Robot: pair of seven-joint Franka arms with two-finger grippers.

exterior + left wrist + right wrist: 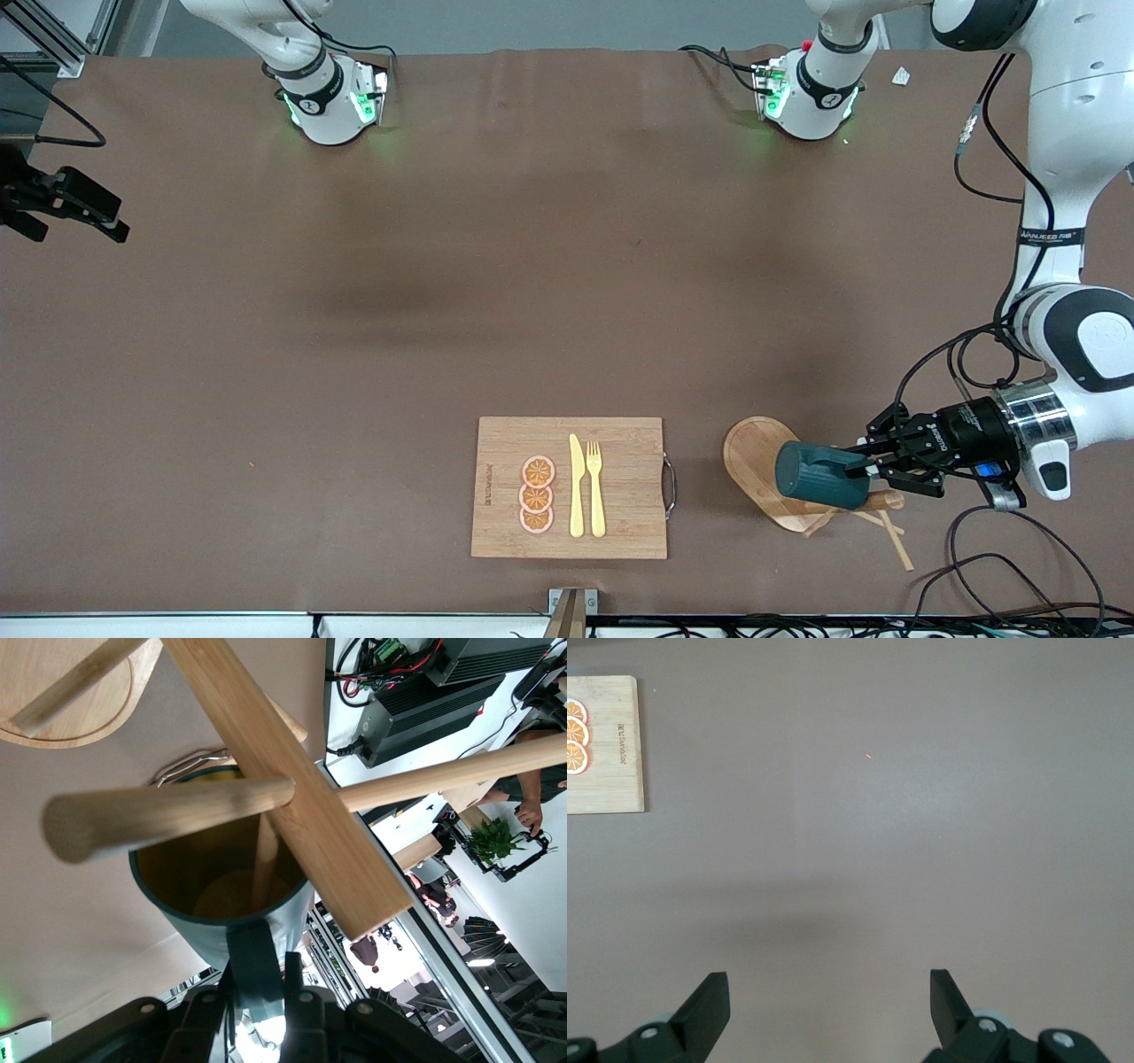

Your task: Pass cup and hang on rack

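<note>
Lower right of the front view: left tool (873,471) opening at the handle of the dark teal cup (819,476), which is sideways at the wooden mug rack (762,461). Seen from the left wrist view, cup (221,895) mouth open toward the camera, ochre inside visible, one thin peg (168,815) of the rack (301,797) crossing right at its rim, another reaching down into its mouth; cannot tell whether the cup rests its weight on a peg. Oval rack base flat on the brown bench (354,354), toward the left arm's end, just beside the bamboo cutting board (505,443). On that board, lower centre of the front view: three orange slices (537,495) in a column, a yellow knife (577,486) and a yellow fork (595,487) side by side. Right tool (829,1005) released, fingers (709,1005) wide apart, waiting over bare bench at the right arm's end; corner of the cutting board at the upper left of the right wrist view.
</note>
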